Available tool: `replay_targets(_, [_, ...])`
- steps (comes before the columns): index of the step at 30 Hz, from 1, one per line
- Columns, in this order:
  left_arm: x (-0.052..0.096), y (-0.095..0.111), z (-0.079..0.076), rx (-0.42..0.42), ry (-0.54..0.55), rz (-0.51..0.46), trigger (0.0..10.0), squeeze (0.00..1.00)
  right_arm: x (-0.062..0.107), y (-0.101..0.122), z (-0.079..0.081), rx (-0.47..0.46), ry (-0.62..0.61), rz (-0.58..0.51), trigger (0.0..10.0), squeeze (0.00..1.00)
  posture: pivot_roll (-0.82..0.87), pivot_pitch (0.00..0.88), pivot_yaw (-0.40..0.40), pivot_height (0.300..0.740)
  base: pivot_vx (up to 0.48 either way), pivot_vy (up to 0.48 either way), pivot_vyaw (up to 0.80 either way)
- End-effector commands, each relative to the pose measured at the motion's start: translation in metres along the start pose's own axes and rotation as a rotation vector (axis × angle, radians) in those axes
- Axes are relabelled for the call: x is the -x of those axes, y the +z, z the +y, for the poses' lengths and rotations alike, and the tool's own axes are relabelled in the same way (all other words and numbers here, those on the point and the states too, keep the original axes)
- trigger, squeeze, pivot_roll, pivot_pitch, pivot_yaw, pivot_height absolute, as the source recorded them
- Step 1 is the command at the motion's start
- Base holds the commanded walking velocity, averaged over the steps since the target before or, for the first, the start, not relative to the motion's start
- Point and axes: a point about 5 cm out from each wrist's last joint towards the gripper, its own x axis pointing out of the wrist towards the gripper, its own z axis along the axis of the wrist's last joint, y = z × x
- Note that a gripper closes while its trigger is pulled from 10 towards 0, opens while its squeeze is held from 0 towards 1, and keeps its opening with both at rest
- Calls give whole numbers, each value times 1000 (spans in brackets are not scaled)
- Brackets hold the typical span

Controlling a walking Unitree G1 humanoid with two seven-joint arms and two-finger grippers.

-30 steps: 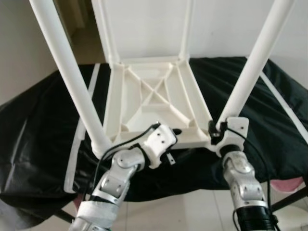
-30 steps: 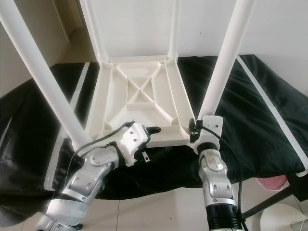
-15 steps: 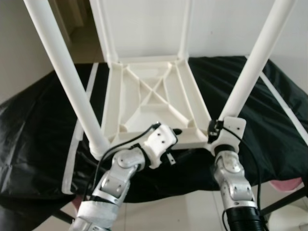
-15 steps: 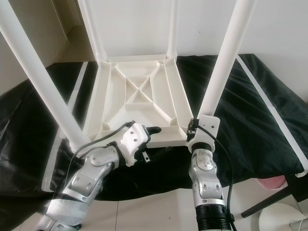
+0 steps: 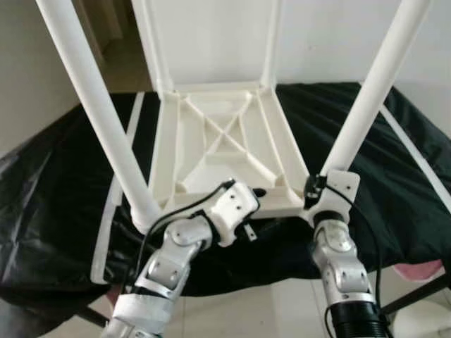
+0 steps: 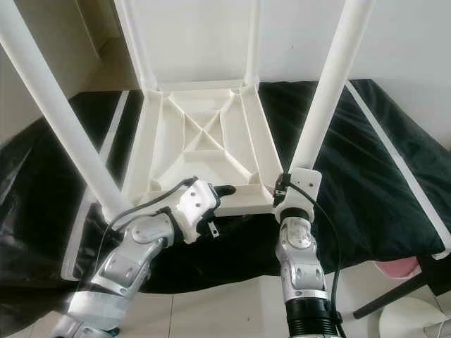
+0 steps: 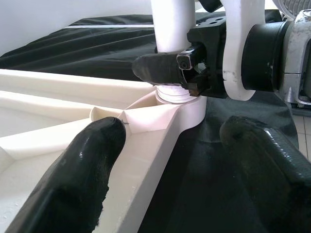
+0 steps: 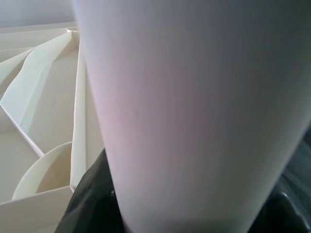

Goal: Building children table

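The white children table lies upside down on a black cloth, its ribbed underside facing up and its white legs standing upward. My left gripper is at the near rim. It is open, with one finger over the ribbed inside and the other over the cloth. My right gripper is shut on the base of the near right leg, just above its corner socket. The near left leg stands in its own corner.
Two far legs rise against the white wall. White strips lie on the cloth at the left and right. Tiled floor shows below the cloth's front edge, with a pink object and a dark strut at the lower right.
My right forearm has shifted a little to the left while still holding the near right leg. The left gripper stays at the rim.
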Motion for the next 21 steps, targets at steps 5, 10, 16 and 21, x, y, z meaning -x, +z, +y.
replay_targets(5, [0, -1, 1, -4, 22, 5, 10000, 0, 3, -21, -7, -9, -18, 123, 10000, 1000, -92, 28, 22, 740, 0, 0, 0])
replay_targets(10, [0, 0, 0, -5, 21, 4, 10000, 0, 4, -19, -10, 2, 5, 105, 10000, 1000, -94, 26, 22, 740, 0, 0, 0])
replay_targets(16, [0, 0, 0, -5, 19, 4, 10000, 0, 7, -17, -28, 11, 86, 62, 10000, 1000, -101, 23, 27, 740, 0, 0, 0])
replay_targets(21, [-1, 0, 2, -8, 15, 2, 10000, 0, 5, -8, -38, 15, 207, 19, 10000, 1000, -111, 21, 33, 740, 0, 0, 0])
